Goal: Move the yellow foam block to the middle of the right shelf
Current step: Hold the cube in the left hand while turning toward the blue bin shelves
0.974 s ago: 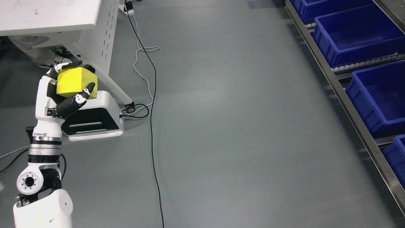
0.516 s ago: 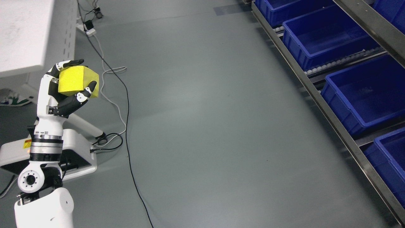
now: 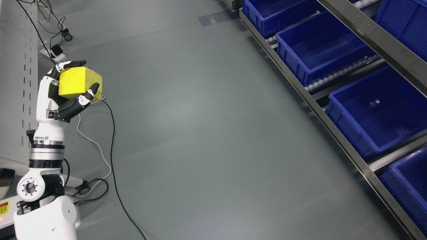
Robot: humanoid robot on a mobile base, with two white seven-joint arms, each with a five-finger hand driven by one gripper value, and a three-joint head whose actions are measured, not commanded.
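Observation:
A yellow foam block (image 3: 78, 82) is held up at the left of the head view, well above the grey floor. My left hand (image 3: 68, 87) is shut on it, with black fingertips over its top edge and the thumb (image 3: 87, 96) pressed against its front face. The white left forearm rises from the lower left corner. On the right stands the metal shelf (image 3: 337, 133) with blue bins; the block is far from it. My right hand is out of the picture.
Several blue bins (image 3: 320, 50) sit in the shelf's roller lanes, another blue bin (image 3: 377, 110) nearer. A black cable (image 3: 113, 146) and a white cable (image 3: 95, 146) trail over the floor at the left. A white perforated table panel (image 3: 18, 80) stands at the far left.
The whole picture has shifted left and down as the camera turned right: the shelf and bins fill more of the right side. The left hand keeps the block in the same grasp.

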